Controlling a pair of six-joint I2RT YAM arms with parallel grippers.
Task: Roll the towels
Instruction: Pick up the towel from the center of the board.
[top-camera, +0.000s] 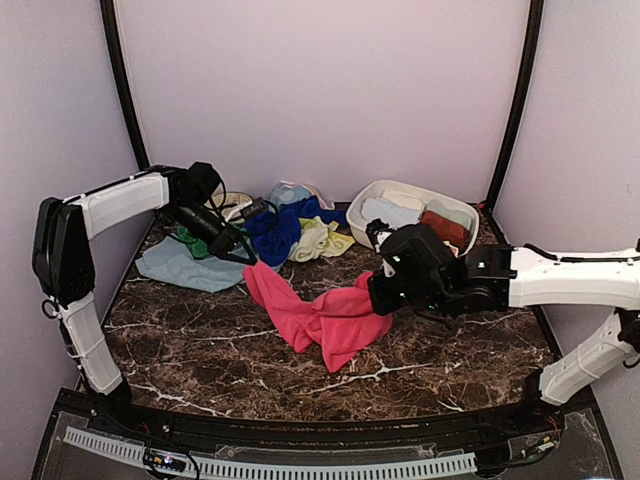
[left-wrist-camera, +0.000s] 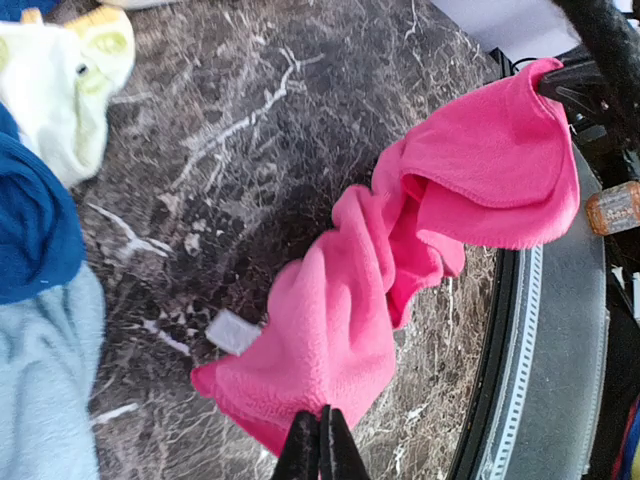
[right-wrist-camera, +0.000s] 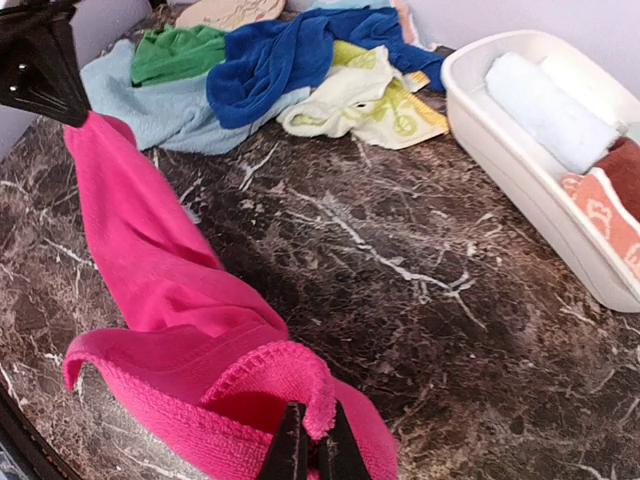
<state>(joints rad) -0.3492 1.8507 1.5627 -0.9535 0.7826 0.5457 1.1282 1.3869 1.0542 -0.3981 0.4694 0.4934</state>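
L gripper (left-wrist-camera: 322, 450) & R gripper (right-wrist-camera: 310, 450), each pinched tight on a corner of crumpled pink fleece towel (top-camera: 330, 320), should stretch it flat evenly

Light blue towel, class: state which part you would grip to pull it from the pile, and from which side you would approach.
Grip the light blue towel by its near edge, coming from the front of the table: that edge lies uncovered, while the green towel and dark blue towel overlap its far side.
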